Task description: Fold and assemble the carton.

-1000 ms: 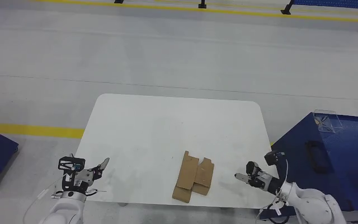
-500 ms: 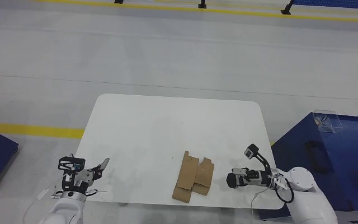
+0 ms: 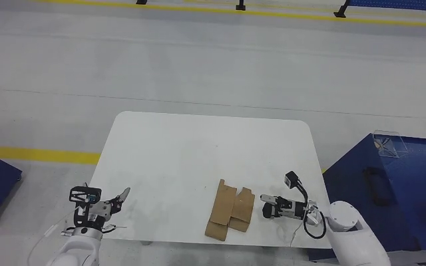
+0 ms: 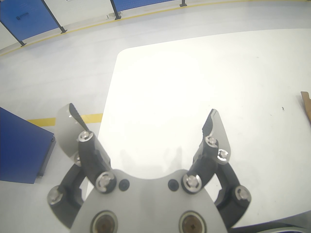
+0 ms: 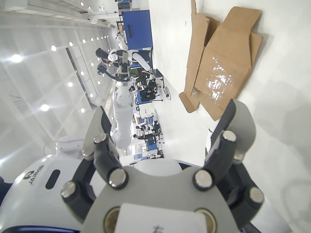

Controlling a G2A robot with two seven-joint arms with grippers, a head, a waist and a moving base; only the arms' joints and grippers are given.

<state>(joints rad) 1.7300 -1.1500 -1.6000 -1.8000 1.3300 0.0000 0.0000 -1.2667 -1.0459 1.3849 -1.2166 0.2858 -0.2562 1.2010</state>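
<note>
A flattened brown carton (image 3: 230, 209) lies on the white table (image 3: 200, 153) near its front edge, flaps spread out. In the right wrist view the carton (image 5: 218, 66) is just ahead of my right gripper (image 5: 167, 109), which is open and turned sideways, empty. From above, the right gripper (image 3: 265, 200) sits a short way right of the carton, apart from it. My left gripper (image 3: 122, 196) hovers at the table's front left corner, open and empty; its wrist view shows the gripper (image 4: 143, 115) over bare table, with a carton (image 4: 306, 105) edge far off.
A blue cabinet (image 3: 376, 189) stands right of the table, and another blue panel (image 4: 21, 151) sits left of it. The table's back half is bare white surface.
My right arm has swung in from the table's front right edge toward the carton and turned its gripper sideways. The left arm has stayed still.
</note>
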